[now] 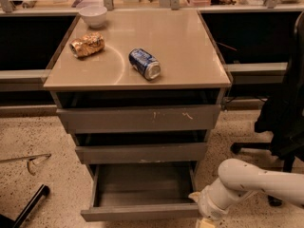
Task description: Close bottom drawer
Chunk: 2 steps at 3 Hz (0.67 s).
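The bottom drawer [140,212] of the grey cabinet is pulled far out, and its grey inside looks empty. Its plain front runs along the lower edge of the camera view. Above it sit the middle drawer front [141,153] and the taller top drawer front [140,118] with white scratches. My white arm [251,182] reaches in from the lower right. The gripper [205,221] is at the bottom edge, just right of the drawer's front right corner, mostly cut off by the frame.
On the beige cabinet top [185,46] lie a blue can [145,63] on its side, a crumpled snack bag [87,44] and a white bowl [93,15]. A black office chair [285,113] stands at right. A black bar [29,206] lies on the speckled floor at lower left.
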Each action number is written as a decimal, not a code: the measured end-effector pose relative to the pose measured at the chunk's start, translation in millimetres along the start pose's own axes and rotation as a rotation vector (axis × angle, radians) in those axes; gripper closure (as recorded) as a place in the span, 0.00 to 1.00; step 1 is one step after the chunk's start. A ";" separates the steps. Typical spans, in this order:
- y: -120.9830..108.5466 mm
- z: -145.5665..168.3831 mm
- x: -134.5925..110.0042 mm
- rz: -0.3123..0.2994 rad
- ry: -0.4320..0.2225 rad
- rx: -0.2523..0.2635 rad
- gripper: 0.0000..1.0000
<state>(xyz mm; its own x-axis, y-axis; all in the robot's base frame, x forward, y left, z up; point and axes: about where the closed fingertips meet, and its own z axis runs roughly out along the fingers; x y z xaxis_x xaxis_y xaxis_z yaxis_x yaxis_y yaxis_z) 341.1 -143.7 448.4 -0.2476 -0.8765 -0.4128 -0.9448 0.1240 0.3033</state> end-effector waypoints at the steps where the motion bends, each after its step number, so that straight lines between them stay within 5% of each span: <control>1: -11.2 57.1 -22.1 -0.121 -0.135 -0.081 0.00; 2: 0.3 106.3 -15.2 -0.166 -0.199 -0.159 0.00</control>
<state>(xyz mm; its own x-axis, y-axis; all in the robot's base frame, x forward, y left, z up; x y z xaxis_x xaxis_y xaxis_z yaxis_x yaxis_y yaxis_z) 321.7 -80.9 363.4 -0.1449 -0.7684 -0.6233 -0.9344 -0.1009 0.3416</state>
